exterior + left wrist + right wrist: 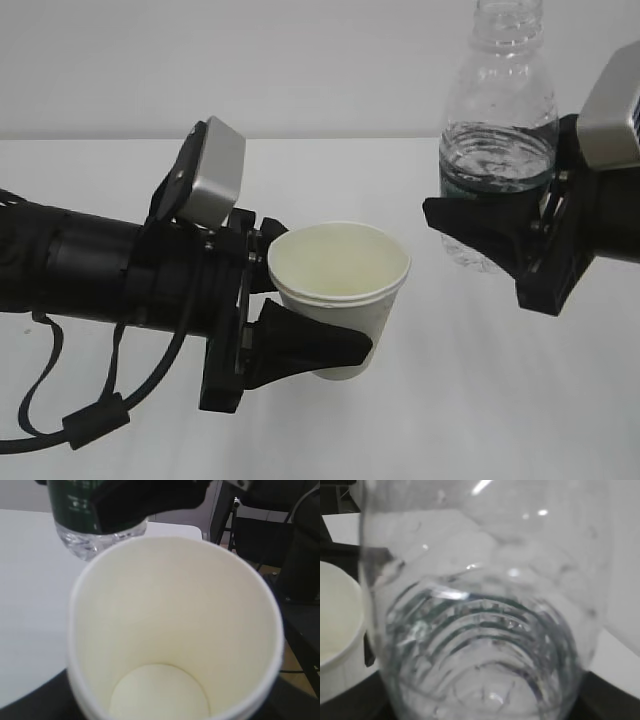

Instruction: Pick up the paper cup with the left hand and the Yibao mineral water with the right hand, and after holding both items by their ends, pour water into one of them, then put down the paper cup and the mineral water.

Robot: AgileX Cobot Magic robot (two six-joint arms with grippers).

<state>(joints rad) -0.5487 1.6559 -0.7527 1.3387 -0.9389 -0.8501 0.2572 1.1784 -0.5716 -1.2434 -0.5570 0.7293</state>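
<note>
Raised above the white worktop point(420, 420): white paper cup point(340, 290), rolled rim, cream inside, upright, clamped low on its sides by the left claw point(300, 300). At 2 o'clock from the cup, clear ribbed water bottle point(497, 130), uncapped, roughly half full, dark green label band, upright, clamped around the band by the right claw point(500, 225).
</note>
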